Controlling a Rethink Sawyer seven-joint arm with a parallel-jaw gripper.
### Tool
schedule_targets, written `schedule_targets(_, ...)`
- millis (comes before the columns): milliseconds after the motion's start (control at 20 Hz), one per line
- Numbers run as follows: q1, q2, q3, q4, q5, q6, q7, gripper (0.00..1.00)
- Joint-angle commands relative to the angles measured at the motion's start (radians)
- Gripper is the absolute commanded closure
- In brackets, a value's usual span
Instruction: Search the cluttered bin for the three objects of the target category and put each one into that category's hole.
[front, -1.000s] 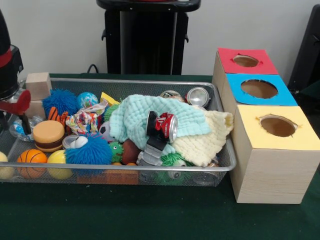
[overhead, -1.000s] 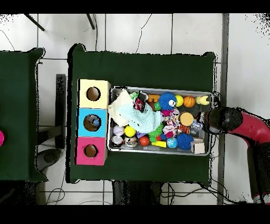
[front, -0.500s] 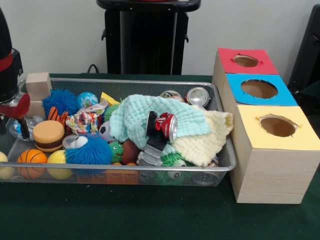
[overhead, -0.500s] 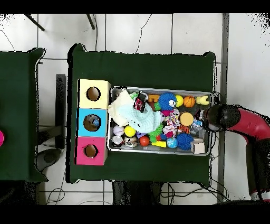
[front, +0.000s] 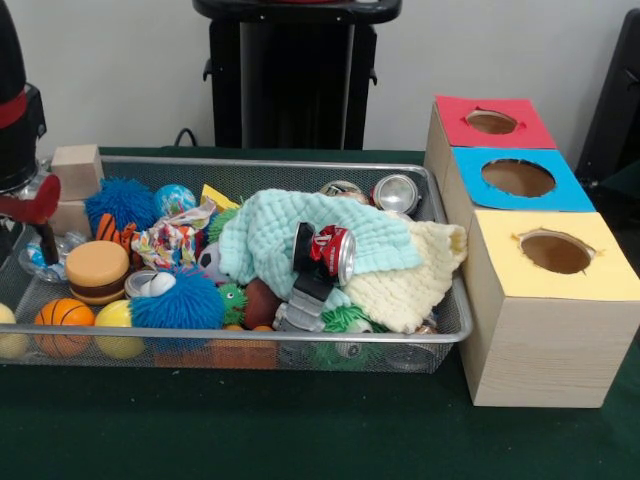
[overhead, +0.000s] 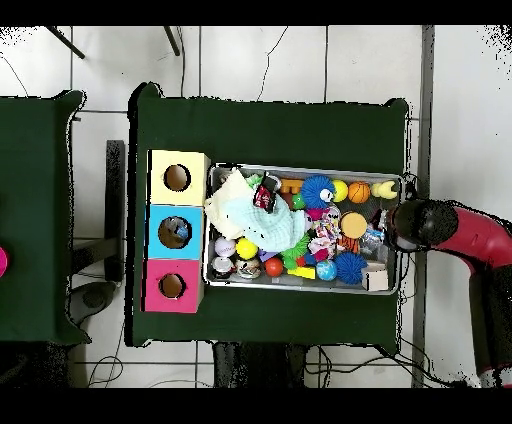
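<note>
gripper (front: 40, 215) over cluttered bin (front: 300, 168) end, grip unclear

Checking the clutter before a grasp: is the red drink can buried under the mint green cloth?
No: the red drink can lies on top of the mint green cloth, fully exposed.

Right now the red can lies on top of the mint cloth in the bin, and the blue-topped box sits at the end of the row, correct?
Not quite. The red can does lie on the mint cloth in the bin, but the front view shows the blue-topped box in the middle, between red-topped and yellow-topped boxes.
</note>
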Motion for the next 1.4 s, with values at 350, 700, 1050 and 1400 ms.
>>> schedule_targets(350,0.011,0.006,0.022,0.006,-0.074,0.046,-0.229,0.00)
schedule_targets(700,0.026,0.120,0.031,-0.056,-0.090,-0.060,-0.167,0.00)
schedule_targets(1050,0.066,0.106,-0.060,0.002,-0.039,-0.180,0.169,0.00)
schedule_targets(1400,0.108,0.057,-0.145,0.045,0.065,-0.133,0.280,0.00)
